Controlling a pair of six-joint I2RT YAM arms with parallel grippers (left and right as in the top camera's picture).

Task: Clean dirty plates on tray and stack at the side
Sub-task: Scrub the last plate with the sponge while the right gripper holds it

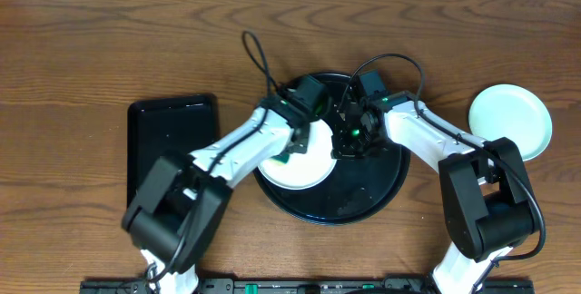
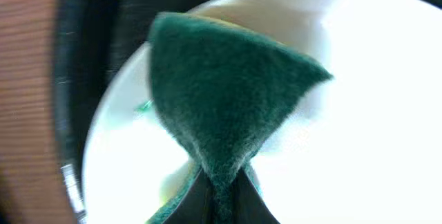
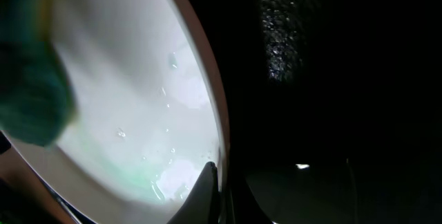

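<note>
Left jaws clamp a green sponge (image 2: 221, 92) against the plate (image 2: 359, 113) (on the black tray (image 1: 363, 199)); right jaws pinch its rim.

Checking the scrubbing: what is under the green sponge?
A white plate, sitting on the black tray. The sponge, pinched in the left gripper, covers the patch right beneath it, so any smear there cannot be seen.
</note>
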